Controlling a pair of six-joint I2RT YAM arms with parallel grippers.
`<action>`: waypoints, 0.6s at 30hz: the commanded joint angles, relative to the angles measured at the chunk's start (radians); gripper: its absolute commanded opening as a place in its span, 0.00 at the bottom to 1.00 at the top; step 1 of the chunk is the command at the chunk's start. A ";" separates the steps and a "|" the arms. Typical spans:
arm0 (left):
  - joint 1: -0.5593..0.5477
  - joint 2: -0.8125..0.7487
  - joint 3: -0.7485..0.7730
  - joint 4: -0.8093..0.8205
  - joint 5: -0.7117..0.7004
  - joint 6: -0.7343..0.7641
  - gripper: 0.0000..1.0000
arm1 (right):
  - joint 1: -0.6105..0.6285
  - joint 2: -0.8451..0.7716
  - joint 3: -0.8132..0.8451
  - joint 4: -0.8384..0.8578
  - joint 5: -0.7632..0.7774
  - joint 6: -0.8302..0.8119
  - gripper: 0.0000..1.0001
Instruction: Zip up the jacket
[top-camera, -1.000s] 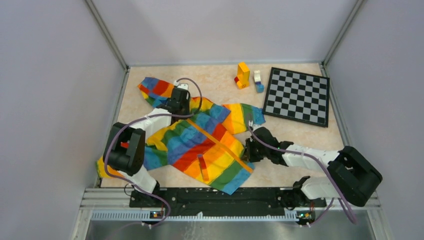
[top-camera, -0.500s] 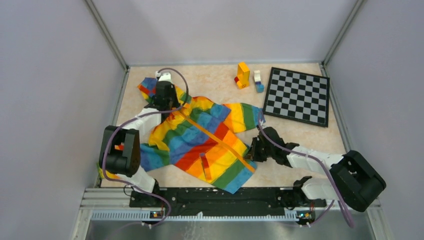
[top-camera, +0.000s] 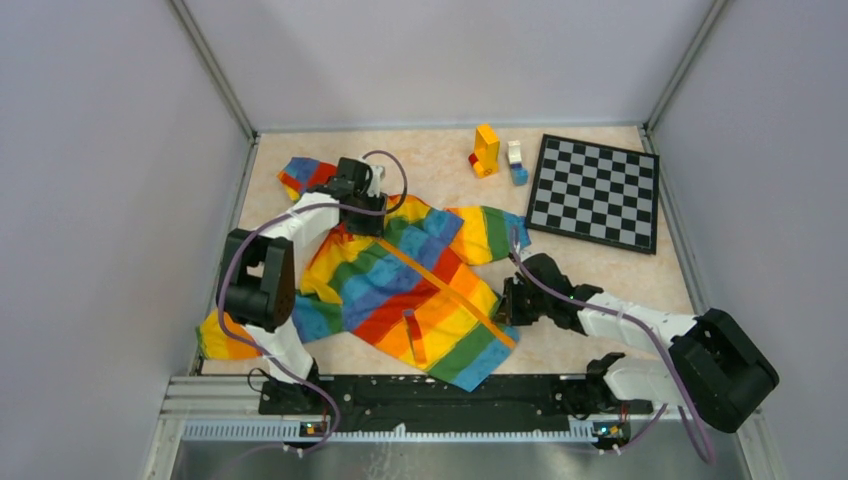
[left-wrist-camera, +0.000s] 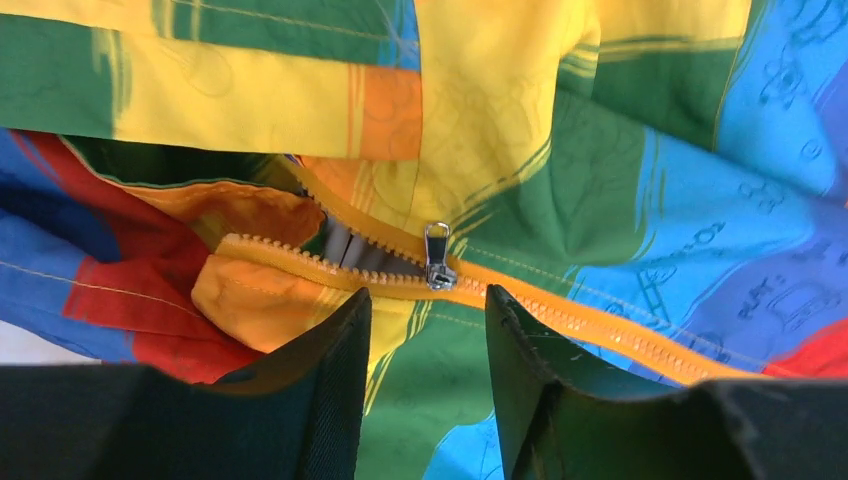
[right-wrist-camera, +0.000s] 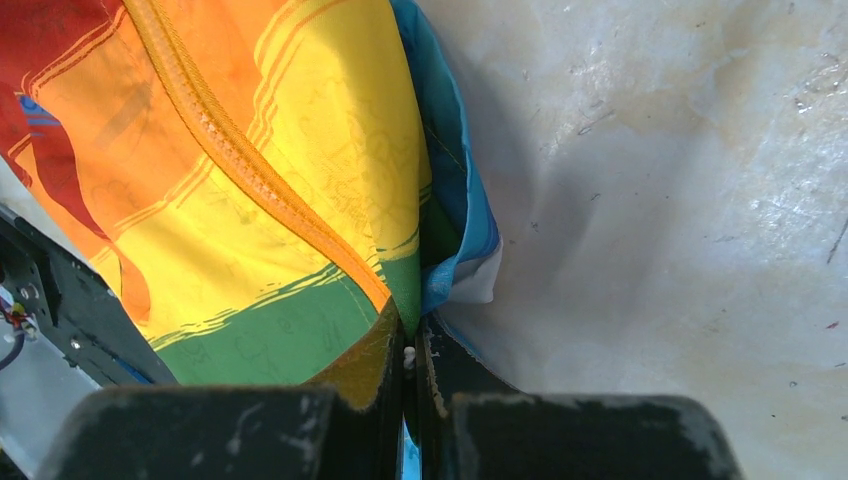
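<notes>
Right gripper (right-wrist-camera: 408, 345) is clamped tight on the bottom hem of the jacket (top-camera: 400, 290), which lies spread across the desk (top-camera: 450, 165). Farther back, near the collar, left gripper (left-wrist-camera: 428, 330) stands half parted, gripping nothing, just short of the zipper pull (left-wrist-camera: 437, 262).

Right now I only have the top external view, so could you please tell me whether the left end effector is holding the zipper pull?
Observer: No; the left wrist view shows the left end effector open, with the zipper pull lying just ahead of it, untouched.
Operator: Is the zipper closed all the way up?
Observer: Not quite; past the pull, its two sides are parted.
Operator: And the other arm?
Observer: The right wrist view shows the right end effector shut on the jacket at its bottom hem, at the zipper's lower end.
</notes>
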 joint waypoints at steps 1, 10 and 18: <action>0.005 0.033 0.077 -0.114 0.074 0.091 0.46 | -0.011 -0.013 0.018 -0.004 -0.010 -0.031 0.00; -0.018 0.110 0.146 -0.096 0.039 0.104 0.33 | -0.011 -0.007 0.005 0.011 -0.019 -0.032 0.00; -0.041 0.200 0.214 -0.139 -0.026 0.132 0.36 | -0.011 -0.003 0.003 0.010 -0.021 -0.035 0.00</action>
